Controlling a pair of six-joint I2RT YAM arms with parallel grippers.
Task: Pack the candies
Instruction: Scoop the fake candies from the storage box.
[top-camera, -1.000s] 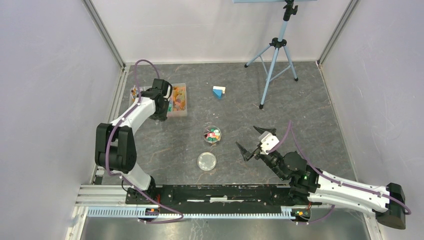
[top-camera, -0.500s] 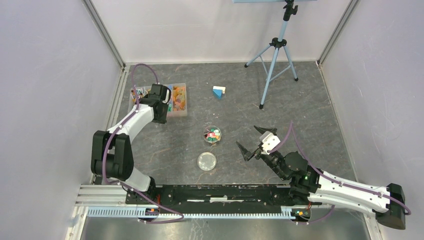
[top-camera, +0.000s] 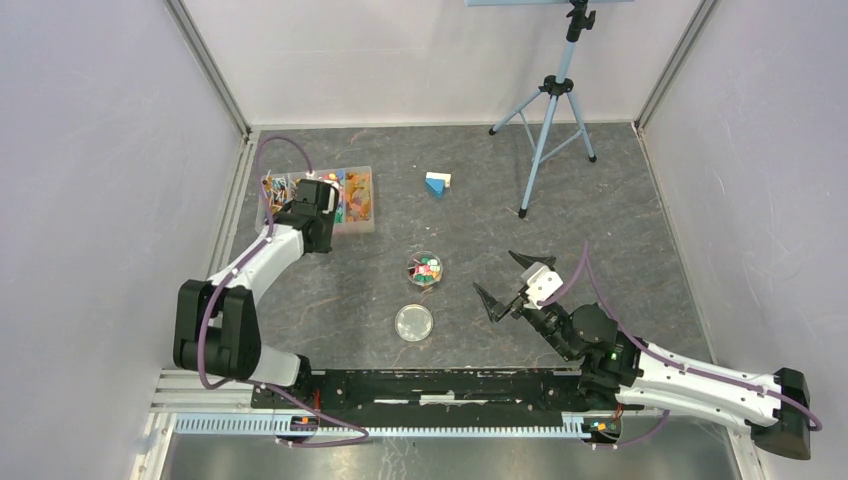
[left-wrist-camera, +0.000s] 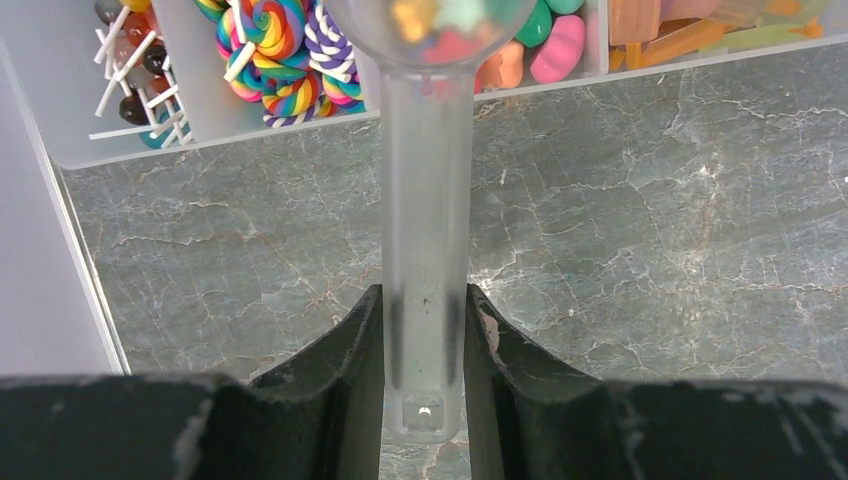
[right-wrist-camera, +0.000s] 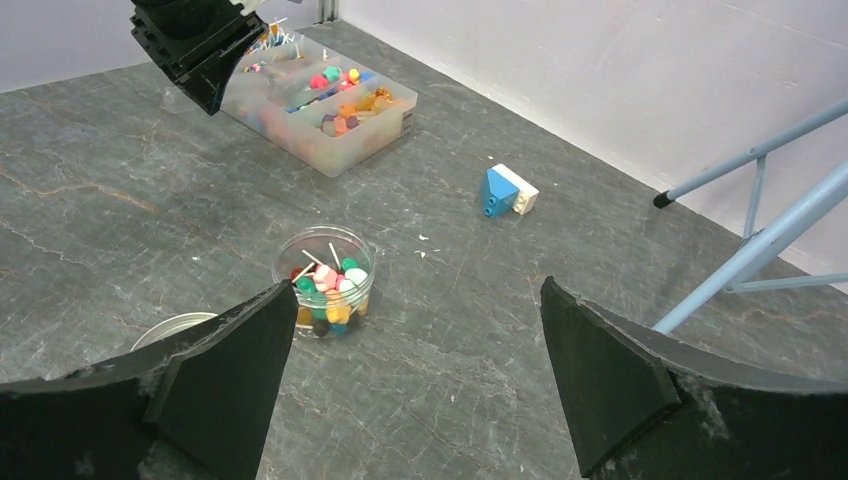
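The candies lie sorted in a clear compartment tray (top-camera: 358, 197) at the back left; swirl lollipops (left-wrist-camera: 270, 50) and pink and orange sweets (left-wrist-camera: 545, 55) show in the left wrist view. More candies fill a small clear jar (top-camera: 426, 268) mid-table, which also shows in the right wrist view (right-wrist-camera: 325, 280). My left gripper (left-wrist-camera: 424, 300) is shut on the handle of a translucent scoop (left-wrist-camera: 425, 200). The scoop's bowl (left-wrist-camera: 440, 18) holds a few candies over the tray's near edge. My right gripper (top-camera: 495, 273) is wide open and empty, to the right of the jar.
The jar's round lid (top-camera: 413, 322) lies flat just in front of the jar. A blue-and-white block (top-camera: 437, 183) sits at the back centre. A light-blue tripod (top-camera: 545, 110) stands at the back right. White walls enclose the grey table.
My left arm has barely moved and only turned slightly, keeping the scoop at the tray's near edge. The right arm has not moved.
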